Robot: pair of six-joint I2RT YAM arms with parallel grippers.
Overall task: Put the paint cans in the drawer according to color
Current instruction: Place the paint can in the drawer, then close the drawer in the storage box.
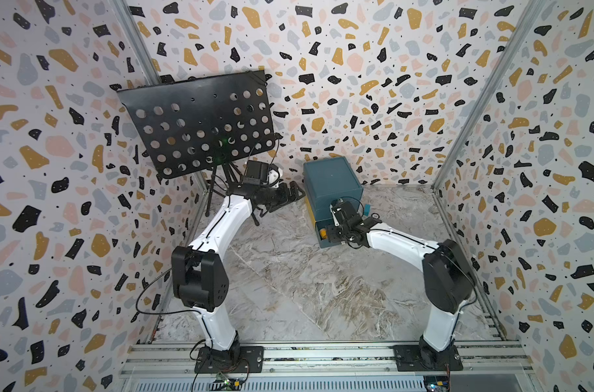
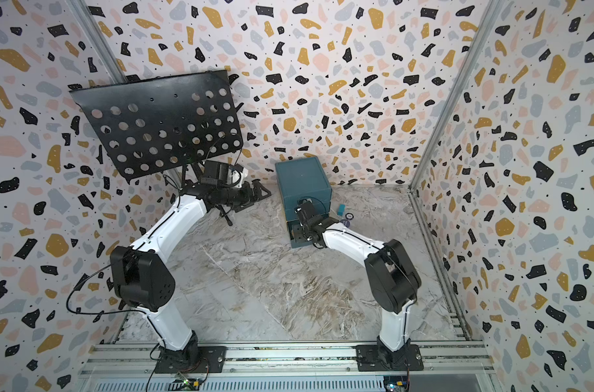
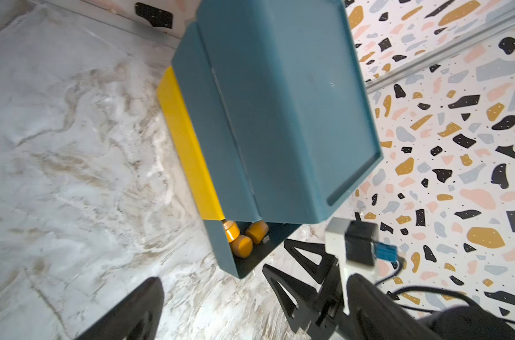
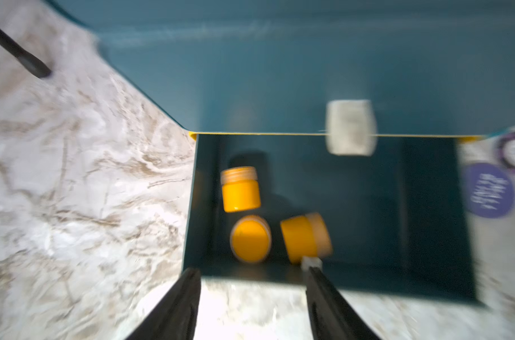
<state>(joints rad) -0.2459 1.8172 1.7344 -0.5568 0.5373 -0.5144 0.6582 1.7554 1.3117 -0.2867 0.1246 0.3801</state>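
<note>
By drawer (image 4: 397,223), white handle (image 4: 350,126) blurred.

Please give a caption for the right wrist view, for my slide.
Open jaws at the teal drawer: three orange paint cans inside, one blurred white handle.

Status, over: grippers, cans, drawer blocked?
Left gripper open, off to the side. Right gripper open, empty, over drawer. Three orange cans inside; white handle blurred at its back edge. Drawer unblocked.

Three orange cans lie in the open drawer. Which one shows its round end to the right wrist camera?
The end-on can is the one with only a plain orange disc showing; the two side-on cans show walls and pale lids.
</note>
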